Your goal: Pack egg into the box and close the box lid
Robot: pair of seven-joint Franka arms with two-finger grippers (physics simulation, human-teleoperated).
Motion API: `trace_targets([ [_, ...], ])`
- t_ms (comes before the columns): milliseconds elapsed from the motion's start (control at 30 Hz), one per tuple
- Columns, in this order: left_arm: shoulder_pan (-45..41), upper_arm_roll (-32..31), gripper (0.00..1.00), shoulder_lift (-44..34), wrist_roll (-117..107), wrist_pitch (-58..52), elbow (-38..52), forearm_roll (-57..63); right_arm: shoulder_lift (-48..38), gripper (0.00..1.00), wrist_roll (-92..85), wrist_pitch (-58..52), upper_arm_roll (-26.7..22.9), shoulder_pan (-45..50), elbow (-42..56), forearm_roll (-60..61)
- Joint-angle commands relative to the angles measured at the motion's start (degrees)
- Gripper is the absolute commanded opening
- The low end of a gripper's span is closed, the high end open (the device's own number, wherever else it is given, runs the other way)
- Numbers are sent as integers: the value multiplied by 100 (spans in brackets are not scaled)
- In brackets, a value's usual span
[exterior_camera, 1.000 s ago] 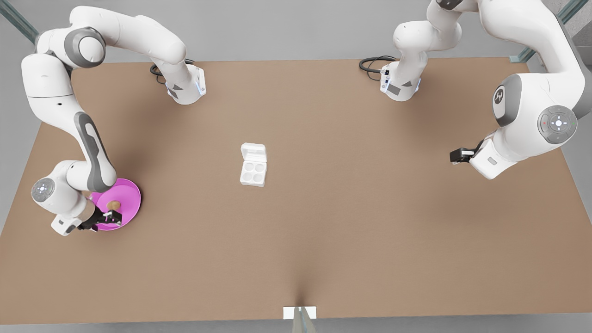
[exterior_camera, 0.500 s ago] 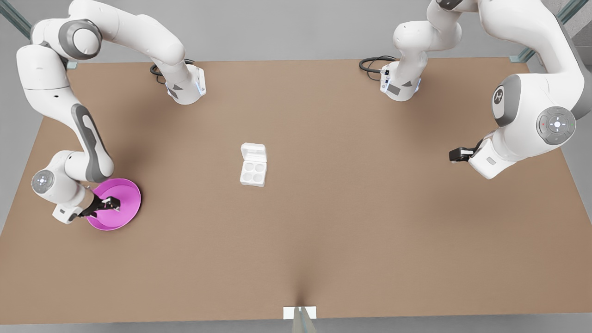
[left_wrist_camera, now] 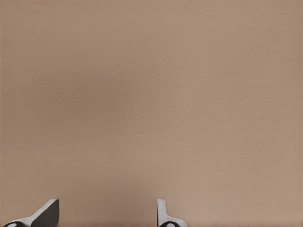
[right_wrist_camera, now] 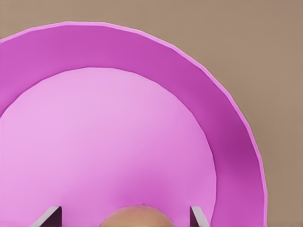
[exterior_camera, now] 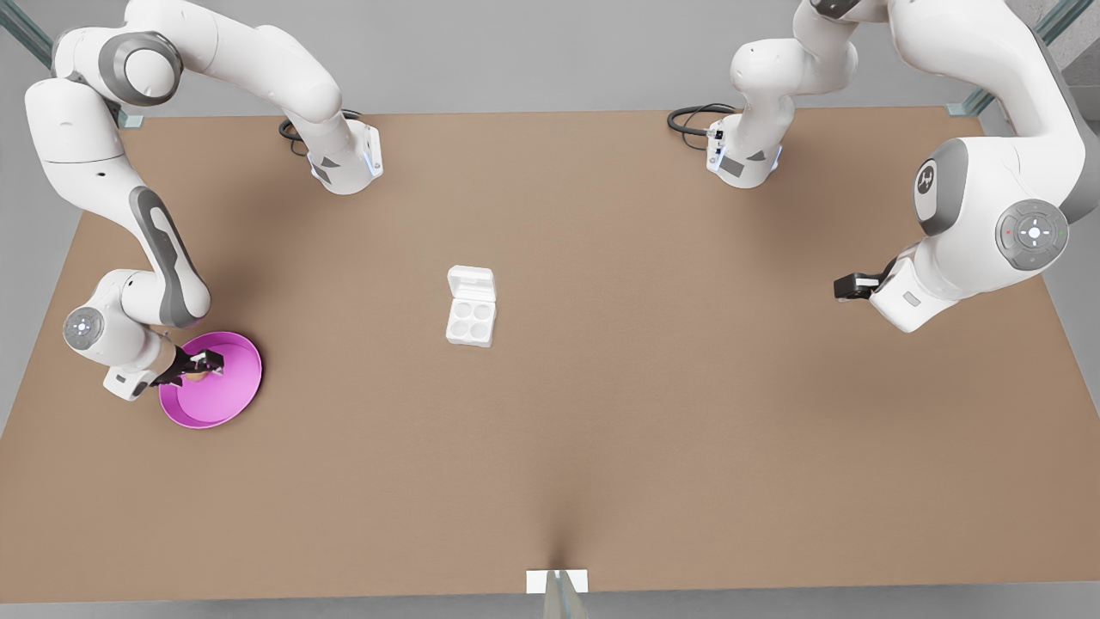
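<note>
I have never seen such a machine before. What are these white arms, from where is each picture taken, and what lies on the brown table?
These are two robot arms in a computer simulation, seen from above in the front view. Each wrist carries a camera looking past its end effector. The right end effector, at the front view's left, hangs over a pink plate. Its fingers stand open on either side of the tan egg, not yet closed on it. The left end effector, at the front view's right, waits open above the bare table and holds nothing. In the middle lies the white box with four empty cups; its box lid is folded open.
</note>
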Motion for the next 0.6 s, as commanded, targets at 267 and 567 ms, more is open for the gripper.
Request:
trace_targets([
  [267,0,-1,100,3,-15,-11,3,3,-9,100,-120,-3,-7,-77,26,-24],
  [567,9,-1,100,38,-15,-20,-6,3,0,54,-103,-21,-7,-156,26,-173],
])
